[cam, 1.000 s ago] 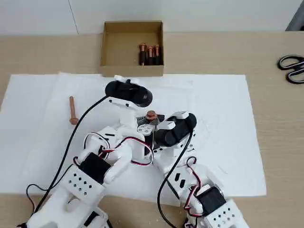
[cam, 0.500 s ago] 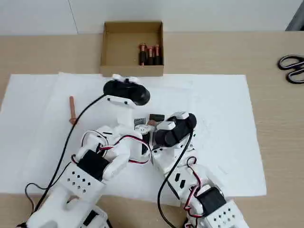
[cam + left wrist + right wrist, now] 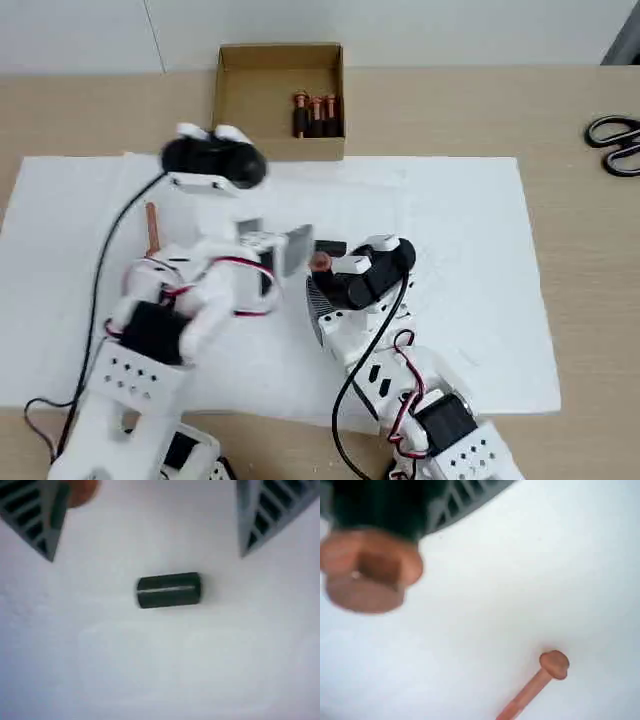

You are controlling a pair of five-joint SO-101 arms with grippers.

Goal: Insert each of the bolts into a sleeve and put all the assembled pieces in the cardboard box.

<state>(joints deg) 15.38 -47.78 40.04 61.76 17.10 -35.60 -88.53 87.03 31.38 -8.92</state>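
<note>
Worktop: a light wood worktop [image 3: 560,100] seen from above, with a pale wall along the top edge of the frame. A white paper sheet [image 3: 460,300] covers its middle and lower part.
Cardboard box: the cardboard box [image 3: 235,100] stands open at the upper centre, just above the sheet's top edge. Three assembled pieces [image 3: 316,113] lie side by side against its right wall.
Sleeve: a black sleeve [image 3: 169,590] lies on its side on the sheet near the centre of the high view, with a pale line running along its length.
Left hand: the left hand [image 3: 290,248] hangs just left of the sleeve in the high view. It is released, its ribbed grey fingers spread wide, and the sleeve lies on the paper beyond them, untouched.
Right hand: the right hand [image 3: 335,268] sits just below the sleeve at the frame's centre, clenched on the held bolt [image 3: 367,575]. The bolt's copper head shows close and blurred in the right wrist view. I cannot tell what the dark shape above the head is.
Loose bolt: a copper loose bolt [image 3: 152,232] lies flat on the sheet at the middle left, well apart from the sleeve.
Scissors: black-handled scissors [image 3: 615,140] lie on bare wood at the right edge, off the sheet.
</note>
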